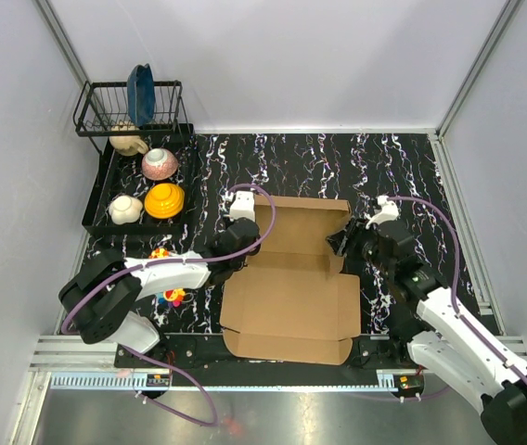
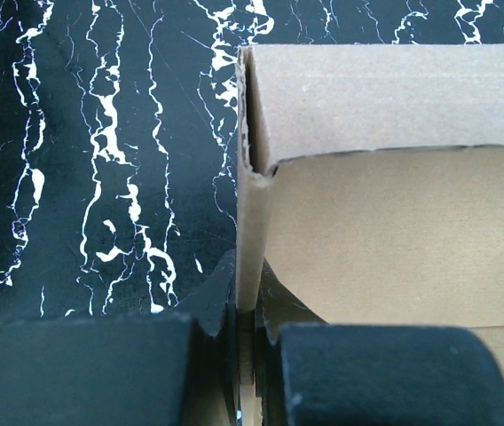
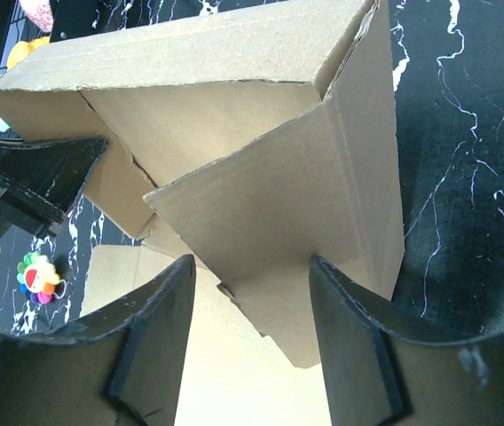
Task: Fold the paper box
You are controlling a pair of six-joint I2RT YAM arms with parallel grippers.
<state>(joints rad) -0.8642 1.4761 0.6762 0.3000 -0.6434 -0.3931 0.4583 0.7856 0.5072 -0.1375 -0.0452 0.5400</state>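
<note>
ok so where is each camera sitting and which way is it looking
Top external: above and behind the arm bases, looking down on the table; both arms show, left gripper and right gripper at the paper box.
Left wrist: on the left arm, looking along its fingers, which pinch the box's upright left wall.
Right wrist: on the right arm, looking between its spread fingers at the box's right side.
Shared: all three show the box; top and right wrist show the rainbow toy.
</note>
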